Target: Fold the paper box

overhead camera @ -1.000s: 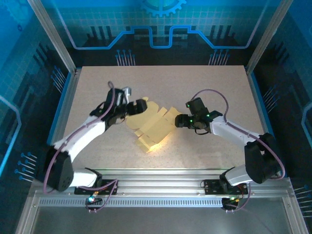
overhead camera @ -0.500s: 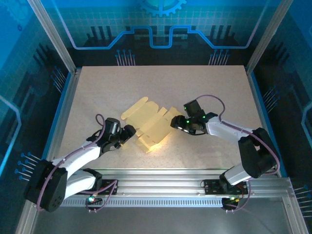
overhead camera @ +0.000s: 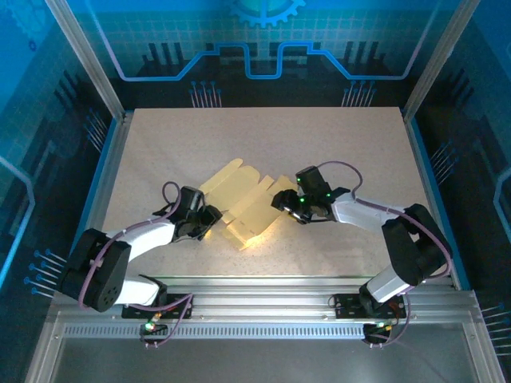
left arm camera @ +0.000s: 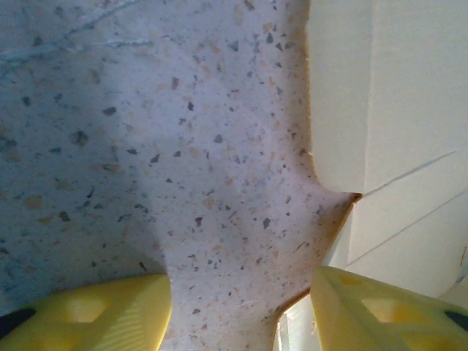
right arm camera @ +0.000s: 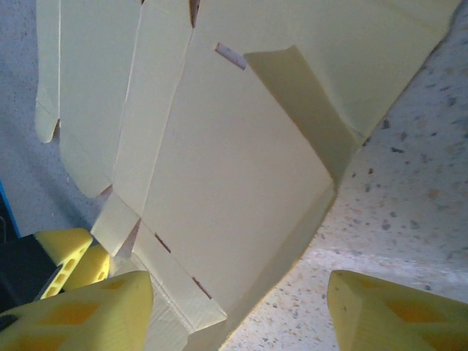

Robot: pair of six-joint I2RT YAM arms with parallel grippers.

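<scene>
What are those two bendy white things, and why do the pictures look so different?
They are robot arms, a left arm and a right arm, bolted at the near edge of a speckled table. Each ends in a gripper, a hand with two fingers. One picture comes from a camera high above. The other two come from small cameras on the wrists, so you see the yellow fingertips up close. On the table lies the paper box, a pale yellow card sheet with flaps, not yet folded up. The left gripper is at its left edge and the right gripper at its right edge. Both have their fingers apart, and neither seems to pinch the card.
</scene>
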